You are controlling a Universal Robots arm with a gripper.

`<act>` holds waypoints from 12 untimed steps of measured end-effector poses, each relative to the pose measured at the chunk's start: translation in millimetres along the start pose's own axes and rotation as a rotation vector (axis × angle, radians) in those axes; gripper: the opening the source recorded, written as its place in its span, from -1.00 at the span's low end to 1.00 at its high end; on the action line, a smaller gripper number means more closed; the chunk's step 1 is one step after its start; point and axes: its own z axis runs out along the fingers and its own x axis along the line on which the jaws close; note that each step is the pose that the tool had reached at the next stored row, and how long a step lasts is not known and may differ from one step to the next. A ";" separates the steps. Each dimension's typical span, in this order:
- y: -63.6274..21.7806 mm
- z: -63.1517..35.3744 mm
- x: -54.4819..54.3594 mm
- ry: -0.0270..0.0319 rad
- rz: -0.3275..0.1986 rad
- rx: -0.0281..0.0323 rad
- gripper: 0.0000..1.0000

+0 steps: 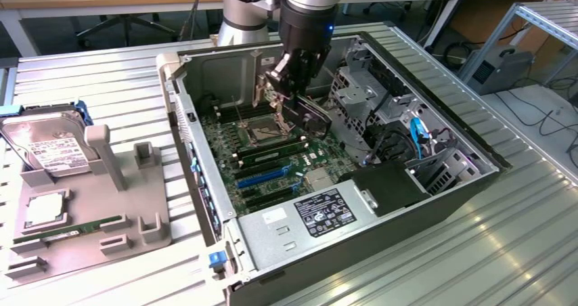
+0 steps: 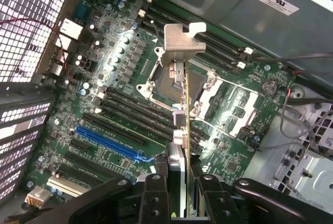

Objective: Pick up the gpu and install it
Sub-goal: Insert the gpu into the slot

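**Gpu held edge-on over the motherboard inside the open case**

The gpu (image 1: 313, 118), a thin flat green circuit card with a dark face and a narrow silver metal end bracket, is gripped by the black gripper (image 1: 296, 91) of the silver arm. The arm reaches down into the open dark grey metal computer case (image 1: 470, 174).

In the wrist view the gpu (image 2: 186, 104) is seen edge-on, pinched between the two black fingers (image 2: 155, 195) of the gripper (image 2: 179, 185), one pressed against each face. The silver bracket (image 2: 179, 44) is at the end of the card away from the fingers.

The card is held over the green motherboard (image 1: 307, 160), above the square silver processor socket (image 1: 267, 124) and the long black memory slots beside it. The long blue expansion slot (image 1: 262, 177) lies nearer the exterior view's foreground, apart from the card. Whether the card's lower edge touches the board cannot be told.

A silver boxy power supply with a black-and-white label (image 1: 316, 214) is seated in the near corner of the case.

At the exterior view's left, on the ribbed metal table (image 1: 505, 252), a grey moulded holder (image 1: 135, 211) is placed. A boxy silver hard drive with a white label (image 1: 50, 150) leans in it, and a slim green memory stick (image 1: 77, 228) lies near its front.
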 end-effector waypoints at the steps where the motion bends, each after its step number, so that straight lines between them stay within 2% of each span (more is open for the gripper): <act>1: 0.0 0.0 0.0 -0.0002 -0.007 -0.0002 -0.47; 12: 0.0 0.0 0.0 -0.0037 -0.110 -0.0033 -0.47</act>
